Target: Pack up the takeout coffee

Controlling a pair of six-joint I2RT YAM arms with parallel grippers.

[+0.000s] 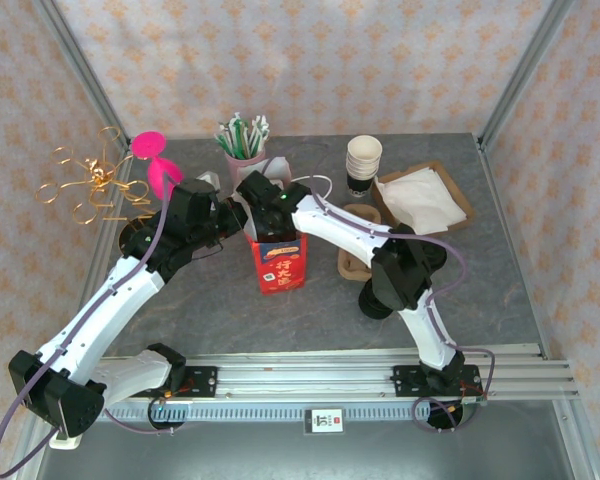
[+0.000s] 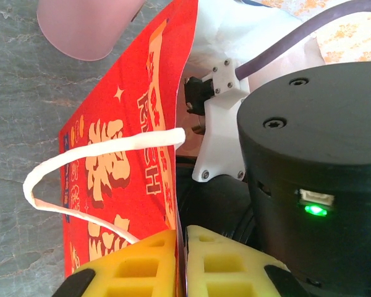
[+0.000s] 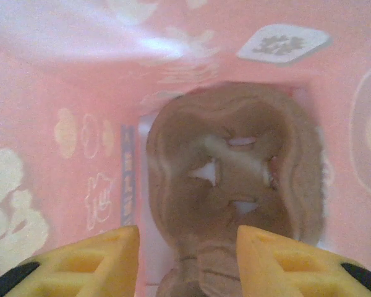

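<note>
Red paper bag [image 1: 278, 262] stands mid-table, its rim pinched tight in the left gripper [image 2: 180, 238]. The right gripper [image 3: 187, 238] reaches down inside with fingers apart over the brown cup carrier [image 3: 232, 179] on the bag's floor — whether they grip its near end or merely straddle it I cannot tell. Should the right arm lift out snagged on carrier or wall, the bag could tip or tear at the pinch — from above both wrists hide its mouth, and the inside view is blurred.

Cup carrier [image 3: 235, 185] lies in the bag [image 1: 278, 265] — paper cups [image 1: 364, 158] behind, to its right.
</note>
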